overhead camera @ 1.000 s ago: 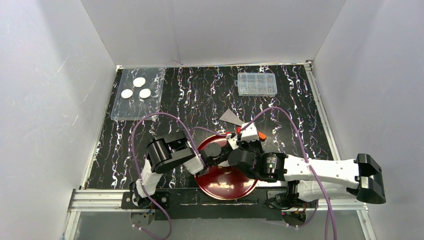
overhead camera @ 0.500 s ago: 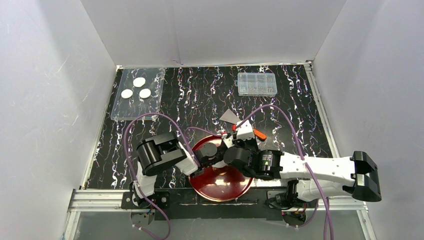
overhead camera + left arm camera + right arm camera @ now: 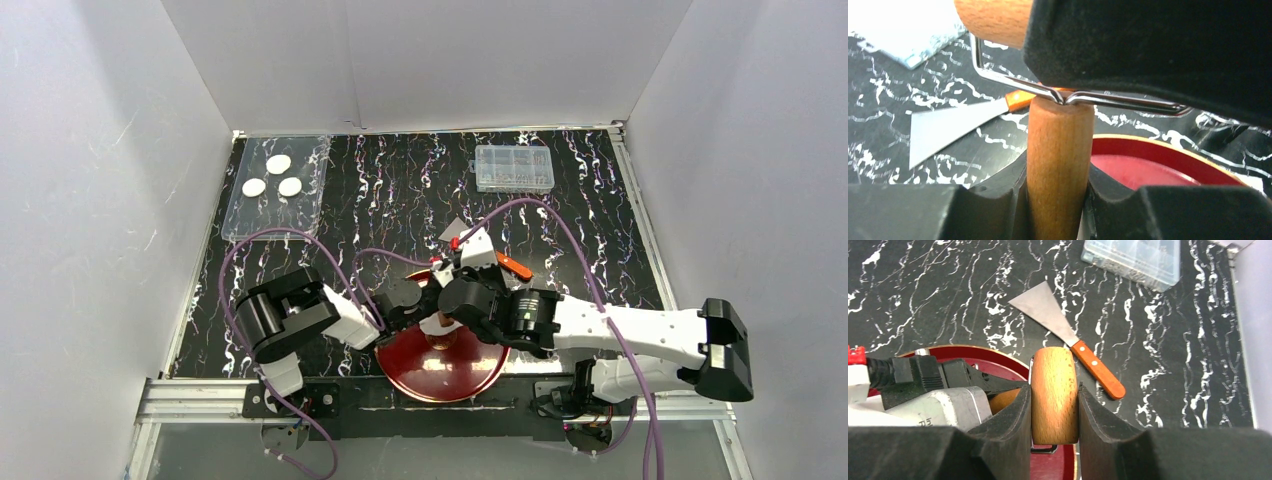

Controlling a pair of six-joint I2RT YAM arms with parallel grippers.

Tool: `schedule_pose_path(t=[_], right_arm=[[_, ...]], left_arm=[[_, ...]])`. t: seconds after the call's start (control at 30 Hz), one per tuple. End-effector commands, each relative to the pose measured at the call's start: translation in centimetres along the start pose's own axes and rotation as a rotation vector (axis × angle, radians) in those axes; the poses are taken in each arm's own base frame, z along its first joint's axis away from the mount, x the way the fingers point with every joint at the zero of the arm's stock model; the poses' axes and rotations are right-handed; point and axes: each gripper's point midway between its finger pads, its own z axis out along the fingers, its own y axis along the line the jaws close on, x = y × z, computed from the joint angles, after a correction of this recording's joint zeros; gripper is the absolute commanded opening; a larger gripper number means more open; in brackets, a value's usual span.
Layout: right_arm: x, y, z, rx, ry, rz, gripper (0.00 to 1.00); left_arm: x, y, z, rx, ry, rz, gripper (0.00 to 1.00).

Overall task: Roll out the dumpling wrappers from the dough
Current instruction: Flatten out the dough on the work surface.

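Note:
A small wooden rolling pin hangs over the red plate (image 3: 440, 368). My left gripper (image 3: 1058, 185) is shut on its wooden handle (image 3: 1058, 155). A bent metal wire frame (image 3: 1108, 97) joins the handle to the wooden roller (image 3: 1054, 390), and my right gripper (image 3: 1054, 412) is shut on that roller. From above, the left gripper (image 3: 412, 305) and right gripper (image 3: 448, 298) meet over the plate's far rim. Three dumpling wrappers (image 3: 278, 163) lie as white discs on a clear tray (image 3: 275, 215) at the far left. The dough is hidden under the arms.
A metal scraper (image 3: 1068, 337) with an orange handle lies on the black marbled mat just beyond the plate. A clear plastic box (image 3: 514, 167) stands at the far right. White walls close in the mat on three sides.
Both grippers have moved left and a little away from the bases with the rolling pin between them. The left arm's elbow has swung out to the left. The grips are unchanged.

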Motion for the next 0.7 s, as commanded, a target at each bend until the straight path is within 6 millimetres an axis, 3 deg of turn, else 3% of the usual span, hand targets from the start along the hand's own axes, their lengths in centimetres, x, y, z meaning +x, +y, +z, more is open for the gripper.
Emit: schedule_pose_path(t=[0.0,0.23,0.67], right_arm=[[1.1,13.6,-2.7,-0.504,0.072,0.029,0.01],[2.3,15.1,-2.1,-0.513,0.107,0.001,0.01],[3.9,14.2,-2.2,-0.488,0.154,0.01,0.01]], left_arm=[[3.5,-0.9,-1.6,0.038,0.183,0.132,0.0],[5.2,-0.7,-3.1,0.044,0.226,0.107,0.0],[6.7,-1.6,-3.0,0.085,0.271,0.054,0.0]])
